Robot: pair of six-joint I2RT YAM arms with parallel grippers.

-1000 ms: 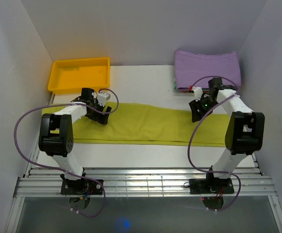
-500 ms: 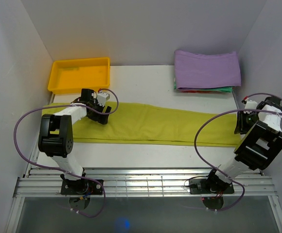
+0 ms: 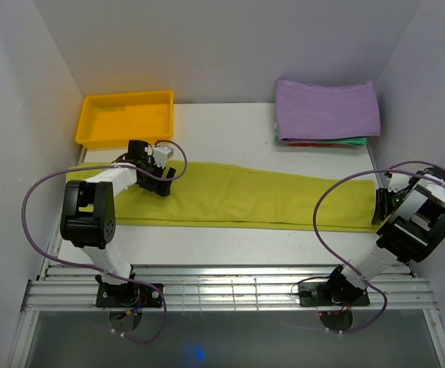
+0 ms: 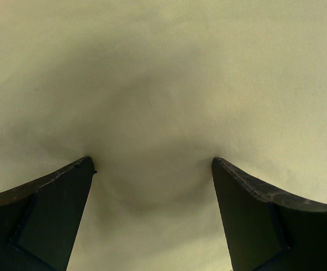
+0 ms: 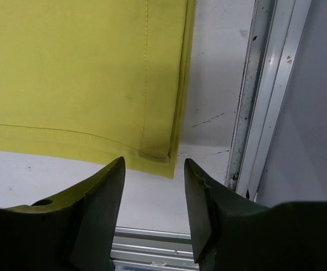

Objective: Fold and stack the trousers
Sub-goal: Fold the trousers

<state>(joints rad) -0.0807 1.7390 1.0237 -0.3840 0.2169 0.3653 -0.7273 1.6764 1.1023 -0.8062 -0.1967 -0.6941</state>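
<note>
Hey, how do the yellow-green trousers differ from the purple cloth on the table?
The trousers are yellow-green, spread in one long strip across the table; the purple cloth is folded compact at its far right corner. The purple cloth tops other coloured fabrics; the trousers lie directly on the table. Both lie flat.

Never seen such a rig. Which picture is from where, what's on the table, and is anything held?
Two robot arms are bolted at the near edge of the table. One picture looks down from above; the other two come from a camera on each wrist. The trousers lie flat across it, a yellow tray and purple cloth behind. The left gripper is open, tips on the trousers; the right gripper is open over their end corner. Nothing is held.
</note>
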